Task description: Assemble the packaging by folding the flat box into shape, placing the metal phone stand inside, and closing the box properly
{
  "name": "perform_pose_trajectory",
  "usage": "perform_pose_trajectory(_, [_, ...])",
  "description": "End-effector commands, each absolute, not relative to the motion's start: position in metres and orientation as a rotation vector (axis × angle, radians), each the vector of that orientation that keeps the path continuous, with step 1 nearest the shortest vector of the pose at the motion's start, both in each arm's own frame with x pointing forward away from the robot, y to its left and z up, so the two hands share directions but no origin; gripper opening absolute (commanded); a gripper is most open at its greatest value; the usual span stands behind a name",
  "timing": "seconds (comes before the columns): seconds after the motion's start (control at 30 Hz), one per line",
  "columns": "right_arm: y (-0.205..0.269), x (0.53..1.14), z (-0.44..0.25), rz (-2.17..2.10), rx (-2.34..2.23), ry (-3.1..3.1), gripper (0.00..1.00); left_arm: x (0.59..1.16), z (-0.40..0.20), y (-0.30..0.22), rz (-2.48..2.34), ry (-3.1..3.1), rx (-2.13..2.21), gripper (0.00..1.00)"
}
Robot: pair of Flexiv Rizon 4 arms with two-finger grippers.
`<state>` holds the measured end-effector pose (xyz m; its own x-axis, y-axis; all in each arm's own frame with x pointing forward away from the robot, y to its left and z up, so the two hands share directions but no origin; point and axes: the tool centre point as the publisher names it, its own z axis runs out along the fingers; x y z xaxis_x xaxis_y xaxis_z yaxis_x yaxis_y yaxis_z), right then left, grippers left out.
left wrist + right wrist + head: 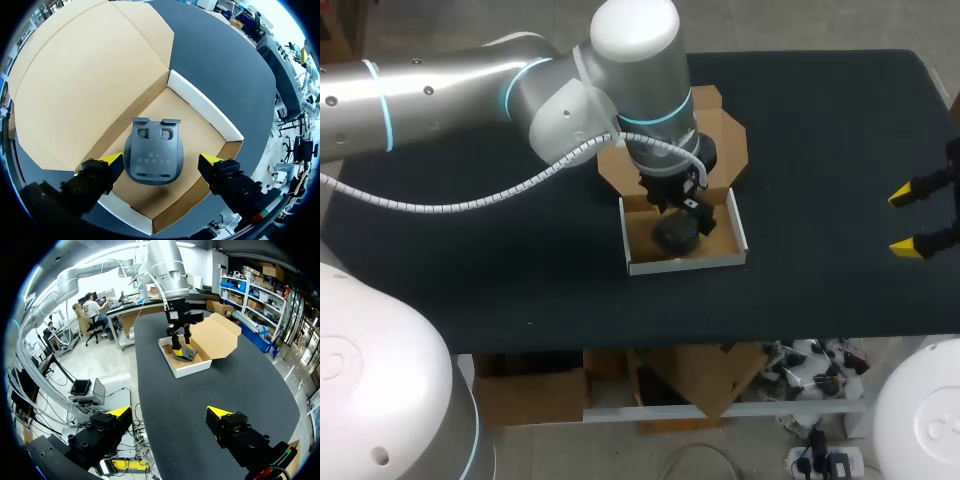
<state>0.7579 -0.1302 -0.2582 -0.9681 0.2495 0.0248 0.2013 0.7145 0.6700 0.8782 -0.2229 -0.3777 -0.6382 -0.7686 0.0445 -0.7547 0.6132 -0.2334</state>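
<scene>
Cardboard box point(685, 265), folded into an open tray, sits near the middle of the table point(820, 120) with its lid point(730, 140) lying flat behind it. The dark metal stand point(152, 160) lies flat on the tray floor.

My left gripper point(160, 162) hangs right over the stand with its fingers apart, one on each side and gripping nothing. The stand's long axis runs straight ahead from the gripper, across the line between the fingers, with its hooked end toward the lid. My right gripper point(910, 220) waits, also spread and holding nothing, well apart at the table's right edge, so the left arm is far nearer to the box.

As I judge it, the stand is placed, and closing depends on the left fingers lifting out before the lid swings over.

From the head view, the wrist hides most of the fingers. The left wrist view shows a gap beside the stand on at least one side. From the right wrist view, a yellow tip reaches down inside the tray walls.
</scene>
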Motion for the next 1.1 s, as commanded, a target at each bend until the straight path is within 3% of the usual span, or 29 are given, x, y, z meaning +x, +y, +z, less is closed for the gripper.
perform_pose_trajectory(0.03, [-0.130, 0.757, -0.258, 1.100, 0.375, 2.844, 1.00, 0.874, -0.369, -0.223, -0.338, 2.725, -1.370, 1.00])
perform_pose_trajectory(1.1, [-0.130, 0.757, -0.258, 1.100, 0.375, 2.844, 1.00, 0.869, -0.368, -0.234, -0.199, 2.393, -1.997, 1.00])
